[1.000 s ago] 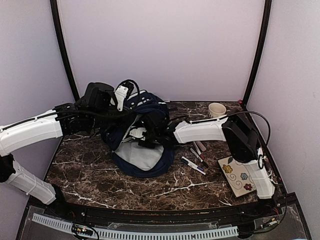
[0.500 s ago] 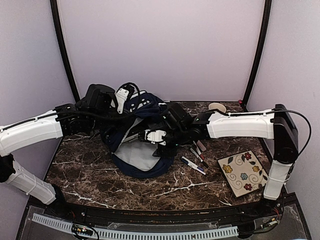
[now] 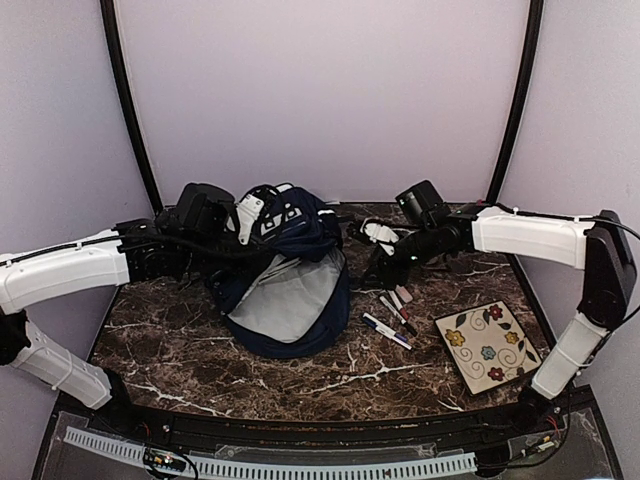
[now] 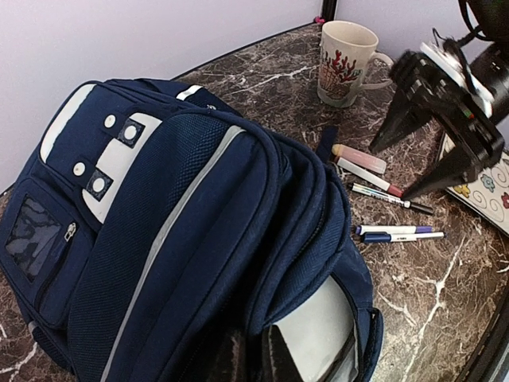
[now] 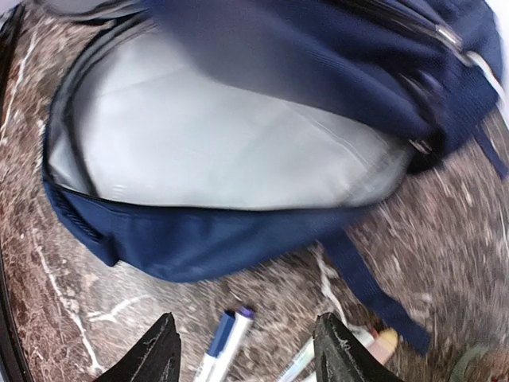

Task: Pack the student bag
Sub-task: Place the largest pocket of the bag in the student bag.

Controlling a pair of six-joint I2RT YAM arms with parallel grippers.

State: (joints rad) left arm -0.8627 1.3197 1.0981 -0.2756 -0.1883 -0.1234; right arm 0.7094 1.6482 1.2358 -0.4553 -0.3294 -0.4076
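Bag: one student bag [image 3: 290, 305] on the table [image 3: 180, 345], mouth open.
My left gripper [image 4: 248, 360]: clamped on its top rim.
My right gripper [image 3: 380, 258]: jaws apart, empty, just right of the bag.
Others: five pens [image 4: 380, 178], one mug [image 4: 346, 64], one flowered tile [image 3: 487, 345].

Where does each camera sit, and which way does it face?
Top external: above and behind the bases, looking down on the table; both arms, left gripper and right gripper show.
Left wrist: at the student bag top, looking across it toward the mug and markers; the right gripper shows.
Right wrist: above the markers, looking down toward the bag's grey lining; own open fingers at the bottom.
Shared: both wrist views show bag and markers.
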